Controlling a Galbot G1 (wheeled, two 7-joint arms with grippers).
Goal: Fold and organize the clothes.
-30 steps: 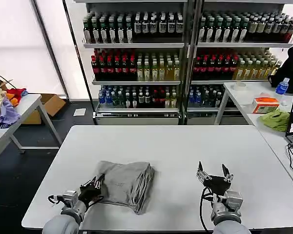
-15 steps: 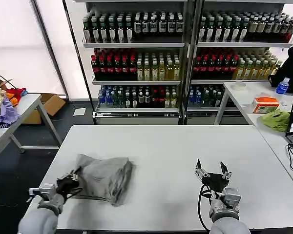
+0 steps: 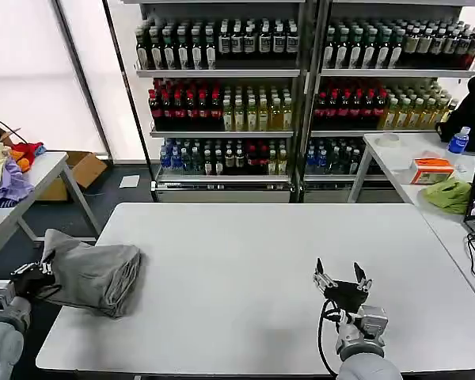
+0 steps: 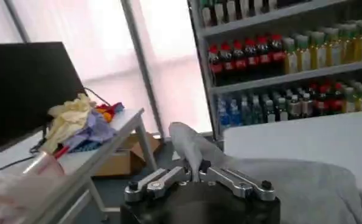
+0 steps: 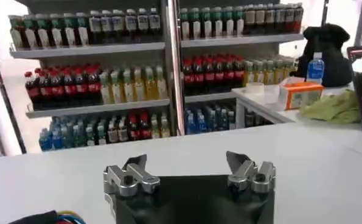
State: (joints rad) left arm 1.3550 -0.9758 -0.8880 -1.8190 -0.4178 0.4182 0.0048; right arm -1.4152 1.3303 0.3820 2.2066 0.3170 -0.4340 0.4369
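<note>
T-shirt point(image 3: 91, 273) clamped in left pincer point(image 3: 38, 277); right pincer point(image 3: 342, 283) splayed.

The folded grey T-shirt point(image 3: 91, 273) is hiding its chest print and hanging partly past the counter point(image 3: 245, 293) edge, while the left gripper point(image 3: 33, 279) is sitting nearly cut off at the head view's border.
</note>
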